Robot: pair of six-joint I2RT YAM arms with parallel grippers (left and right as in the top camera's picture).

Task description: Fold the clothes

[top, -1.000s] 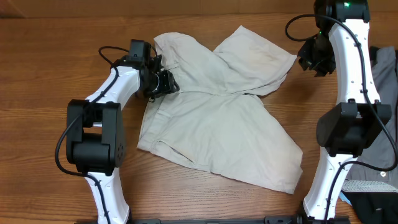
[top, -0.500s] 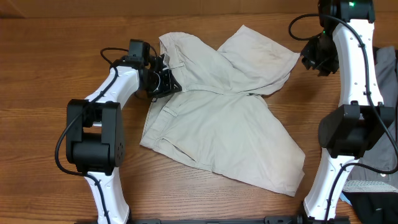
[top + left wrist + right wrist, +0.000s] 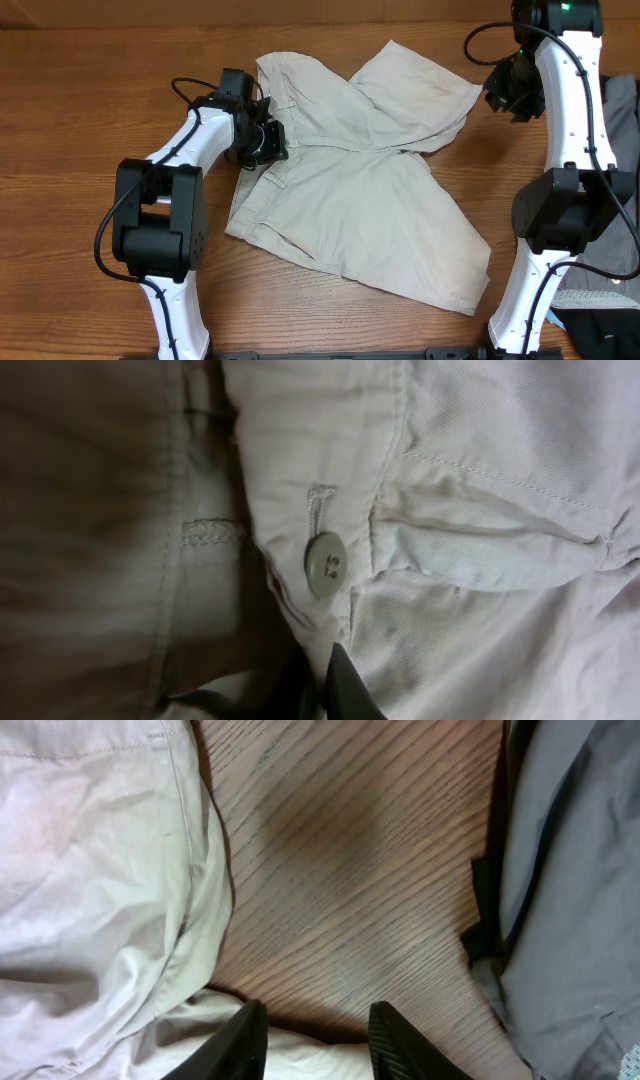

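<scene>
The pale beige shorts (image 3: 350,190) lie spread and creased across the middle of the wooden table, one leg folded over toward the upper right. My left gripper (image 3: 262,140) sits at their waistband on the left side, shut on the fabric just below the button (image 3: 325,563). Its dark fingertips (image 3: 345,685) are pressed together with cloth pinched between them. My right gripper (image 3: 510,92) hovers at the upper right, just off the shorts' leg hem (image 3: 110,890). It stands open over bare wood, its fingers (image 3: 240,1040) holding nothing.
A grey garment (image 3: 622,110) lies at the table's right edge, close beside the right arm, and fills the right side (image 3: 580,870) of the right wrist view. A dark item with a pale label (image 3: 590,300) lies at the lower right.
The left gripper has closed on the waistband and edged slightly down in the overhead view. The shorts shifted a little to the right early on. The right arm has barely moved.
</scene>
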